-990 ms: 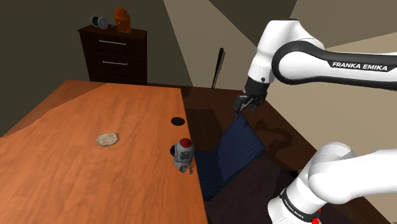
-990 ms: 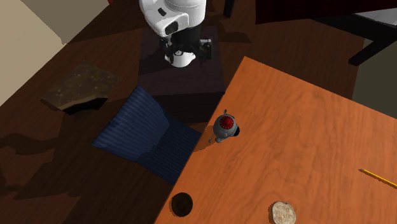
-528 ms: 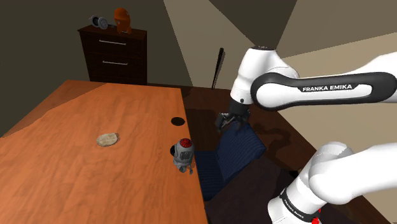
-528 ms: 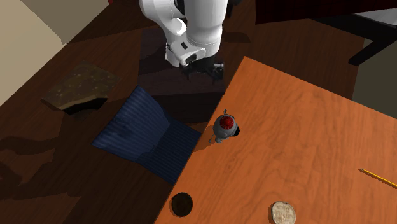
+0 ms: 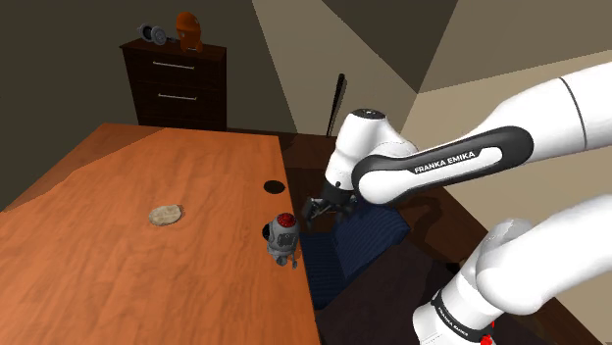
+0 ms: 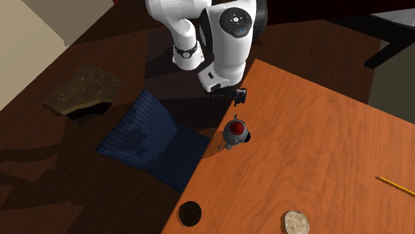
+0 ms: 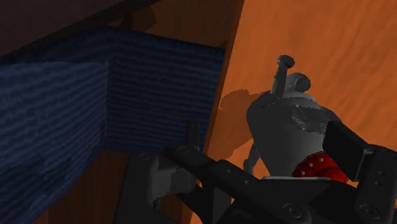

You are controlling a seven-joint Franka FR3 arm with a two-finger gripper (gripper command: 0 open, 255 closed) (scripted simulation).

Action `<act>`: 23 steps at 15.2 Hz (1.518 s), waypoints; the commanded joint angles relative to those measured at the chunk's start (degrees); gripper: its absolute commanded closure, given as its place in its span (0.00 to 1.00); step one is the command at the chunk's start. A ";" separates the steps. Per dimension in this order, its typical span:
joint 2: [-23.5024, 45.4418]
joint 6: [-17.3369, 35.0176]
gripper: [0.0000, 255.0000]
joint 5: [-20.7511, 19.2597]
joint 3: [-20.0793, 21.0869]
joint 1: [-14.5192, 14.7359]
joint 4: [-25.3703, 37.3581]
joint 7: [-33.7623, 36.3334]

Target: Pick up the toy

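Observation:
The toy (image 5: 282, 238) is a small grey robot figure with a red studded head. It stands upright at the orange desk's (image 5: 118, 255) edge, beside a cable hole. My black gripper (image 5: 320, 207) hangs open just off that edge, above the toy and toward the shoulder view's right of it. From the second exterior view, the gripper (image 6: 233, 95) is above the desk's edge, a short way from the toy (image 6: 234, 131). Through the wrist view the toy (image 7: 289, 118) sits just ahead of the gripper (image 7: 267, 159), between the spread fingers and untouched.
A dark blue chair (image 5: 361, 233) is tucked against the desk edge under my arm. A second cable hole (image 5: 273, 185) lies farther along the edge. A flat stone-like lump (image 5: 166, 214) rests mid-desk. A pencil (image 6: 395, 187) lies far off. A dark dresser (image 5: 177, 83) stands behind.
My arm has swung down and toward the shoulder view's left, bringing the gripper from over the chair to the desk edge near the toy. The toy has not moved.

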 commanded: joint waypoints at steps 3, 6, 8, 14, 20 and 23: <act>9.64 9.81 0.00 -0.94 3.83 -0.96 0.88 6.71; 17.73 16.30 0.00 -4.87 6.28 -2.31 2.92 13.40; 19.85 18.12 0.00 -6.51 6.46 -2.50 3.18 15.10; 25.53 23.56 0.00 -12.43 5.88 -2.86 2.84 19.29; 26.15 24.13 1.00 -13.21 5.68 -2.73 2.83 19.92; 26.17 24.04 1.00 -13.22 5.66 -2.75 2.93 19.89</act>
